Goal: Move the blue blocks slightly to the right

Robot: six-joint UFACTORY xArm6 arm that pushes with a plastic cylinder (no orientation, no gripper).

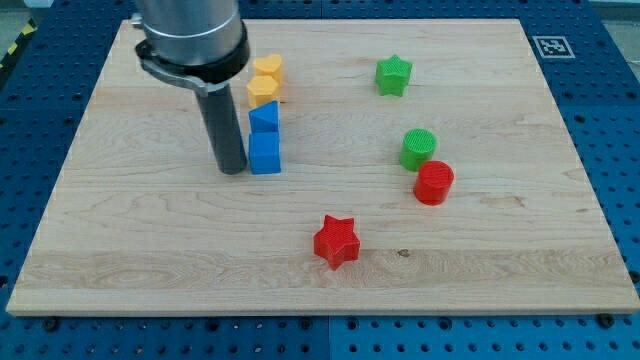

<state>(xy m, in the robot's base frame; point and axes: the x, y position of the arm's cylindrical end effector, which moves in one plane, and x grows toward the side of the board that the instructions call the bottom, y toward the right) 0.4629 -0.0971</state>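
Observation:
Two blue blocks stand in a column left of the board's middle: a blue cube at the bottom and a second blue block touching it just above, its shape unclear. My tip rests on the board right beside the blue cube's left side, touching it or nearly so. The dark rod rises from there to the arm's grey body at the view's top left.
Two yellow blocks sit stacked in line just above the blue ones. A green star lies at upper right, a green cylinder and a red cylinder at right, and a red star at lower middle. All rest on a wooden board.

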